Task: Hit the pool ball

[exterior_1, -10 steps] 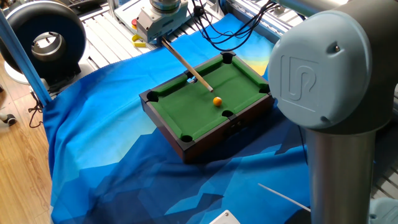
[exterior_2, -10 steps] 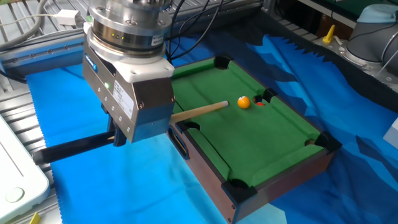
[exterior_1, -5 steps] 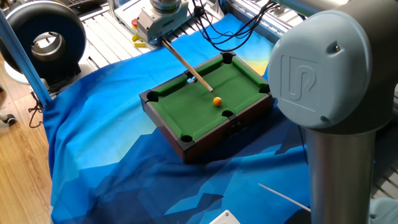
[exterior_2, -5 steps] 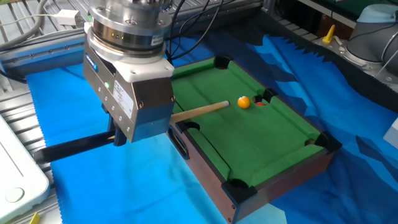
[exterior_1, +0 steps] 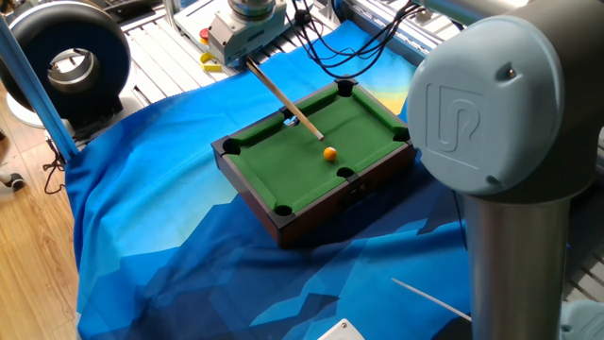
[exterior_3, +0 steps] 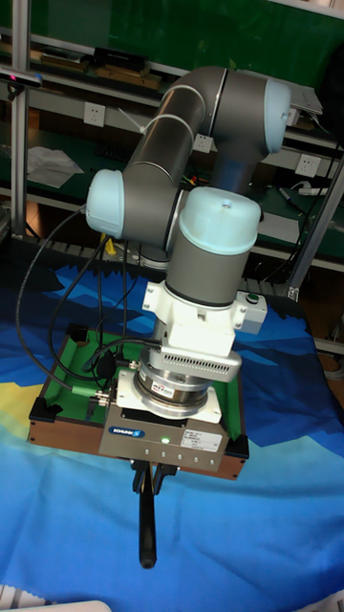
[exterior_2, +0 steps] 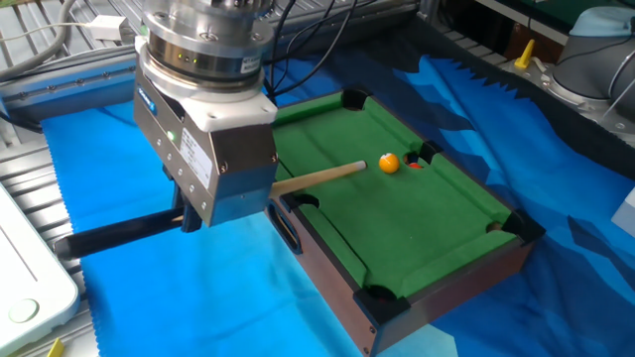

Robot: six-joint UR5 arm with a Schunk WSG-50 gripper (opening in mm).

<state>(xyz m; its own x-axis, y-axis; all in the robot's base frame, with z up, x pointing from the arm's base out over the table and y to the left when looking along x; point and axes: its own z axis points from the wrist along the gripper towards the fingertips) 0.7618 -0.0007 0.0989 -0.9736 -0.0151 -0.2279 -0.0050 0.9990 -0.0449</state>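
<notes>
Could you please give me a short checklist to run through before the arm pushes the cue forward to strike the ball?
1. Small glossy orange pool ball resting on the green felt: ok.
2. Thin wooden cue stick tip short of the ball, small gap between them: ok.
3. Cue aimed at the ball: ok, roughly in line in the other fixed view.
4. Felt beyond the ball free of obstacles, side pocket just past it: ok.
5. The tool gripping the cue's dark handle: ok, fingers closed on it under the silver wrist housing.
6. Dark wooden mini pool table sitting flat on the blue cloth: ok.
</notes>
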